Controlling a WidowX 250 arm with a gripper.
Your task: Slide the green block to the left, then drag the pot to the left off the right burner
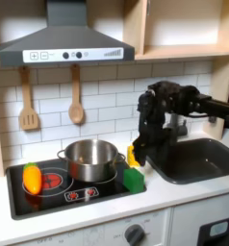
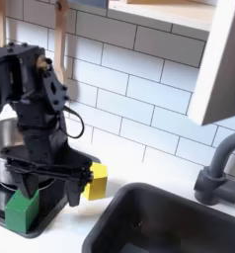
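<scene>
Toy kitchen. Black stove point(image 1: 49, 197) set in the white table point(image 1: 184, 192). Pot point(image 1: 90, 159) sits on the stove's burner at the first exterior view's right, open top, side handles visible; in the second exterior view just its rim shows at the left edge, behind the arm. Green block point(image 1: 134, 179) at the stove's front corner on the first exterior view's right, just beside the pot, near the sink point(image 1: 198, 159). In the second exterior view the green block point(image 2: 23, 209) lies low at left on the stove edge, with a yellow piece point(image 2: 97, 181) just to its right and slightly behind. In the first exterior view the yellow piece point(image 1: 132, 154) is partly hidden by the arm. Orange-yellow toy point(image 1: 32, 178) on the burner at the first exterior view's left, well apart from the block. Tool point(image 1: 140, 154) points down, low, at the yellow piece and beside the pot; in the second exterior view the tool point(image 2: 50, 183) shows between the block and the yellow piece. Cannot tell whether the jaws are wide or narrow; nothing visibly gripped. Wooden spatula point(image 1: 28, 101) and spoon point(image 1: 76, 96) hang on the tiled wall under the hood point(image 1: 63, 43). Grey faucet point(image 2: 220, 168) at the second exterior view's right.
</scene>
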